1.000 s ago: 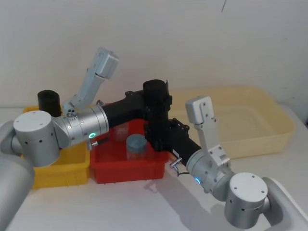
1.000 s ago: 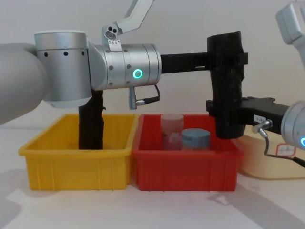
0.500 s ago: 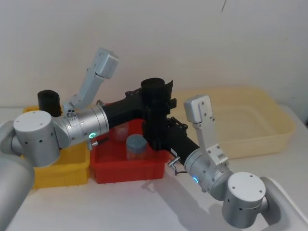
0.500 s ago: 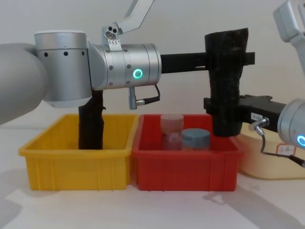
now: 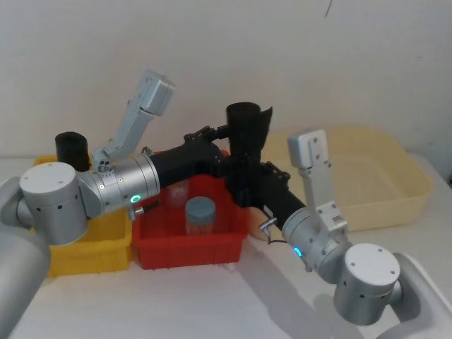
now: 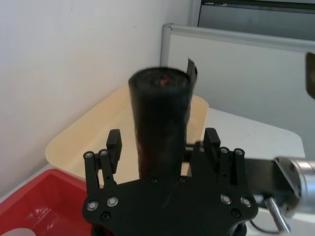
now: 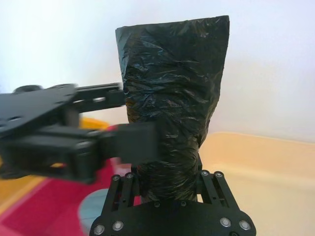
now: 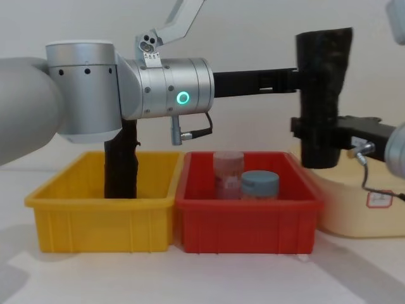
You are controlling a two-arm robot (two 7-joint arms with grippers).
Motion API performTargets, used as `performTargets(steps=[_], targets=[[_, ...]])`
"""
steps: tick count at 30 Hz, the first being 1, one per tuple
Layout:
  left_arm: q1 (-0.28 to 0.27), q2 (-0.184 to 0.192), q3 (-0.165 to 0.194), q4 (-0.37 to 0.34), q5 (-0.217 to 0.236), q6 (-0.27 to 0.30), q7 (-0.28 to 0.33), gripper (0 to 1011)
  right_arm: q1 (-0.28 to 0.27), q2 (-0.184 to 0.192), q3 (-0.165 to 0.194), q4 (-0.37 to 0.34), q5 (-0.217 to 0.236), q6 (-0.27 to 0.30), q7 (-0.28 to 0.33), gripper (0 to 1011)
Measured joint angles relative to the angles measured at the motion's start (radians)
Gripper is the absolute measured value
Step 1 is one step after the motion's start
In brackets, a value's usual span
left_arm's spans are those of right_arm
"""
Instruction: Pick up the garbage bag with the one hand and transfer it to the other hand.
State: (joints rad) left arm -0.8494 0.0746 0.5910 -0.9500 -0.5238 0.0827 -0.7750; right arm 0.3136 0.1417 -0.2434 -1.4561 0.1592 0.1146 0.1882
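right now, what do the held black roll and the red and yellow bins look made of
Garbage bag, gripped by the right gripper: thin plastic film, semi-glossy; fine crinkles catch light. Left gripper stands open around it. Red bin and yellow bin: probably moulded hard plastic, smooth satin finish, ribbed walls and rolled rims.

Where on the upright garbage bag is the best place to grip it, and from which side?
Grip the garbage bag on its narrower lower part, coming sideways with jaws across it; the flared top is wider and looks looser. The right gripper holds it so.
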Motion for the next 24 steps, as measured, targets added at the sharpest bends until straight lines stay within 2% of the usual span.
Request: performTargets(steps=[10,11,18,24], targets=[[0.0,0.0,0.0,0.0,0.0,0.0,0.0,1000,0.022,0.008,0.063,0.023,0.003,0.003,-0.042,565],[0.0,0.0,0.0,0.0,0.0,0.0,0.0,1000,0.028,0.012,0.078,0.031,0.002,0.008,-0.055,565],[0.0,0.0,0.0,0.0,0.0,0.0,0.0,1000,0.057,0.028,0.114,0.058,-0.02,0.04,-0.096,565],[0.0,0.0,0.0,0.0,0.0,0.0,0.0,1000,0.094,0.04,0.129,0.09,-0.044,0.067,-0.121,589]])
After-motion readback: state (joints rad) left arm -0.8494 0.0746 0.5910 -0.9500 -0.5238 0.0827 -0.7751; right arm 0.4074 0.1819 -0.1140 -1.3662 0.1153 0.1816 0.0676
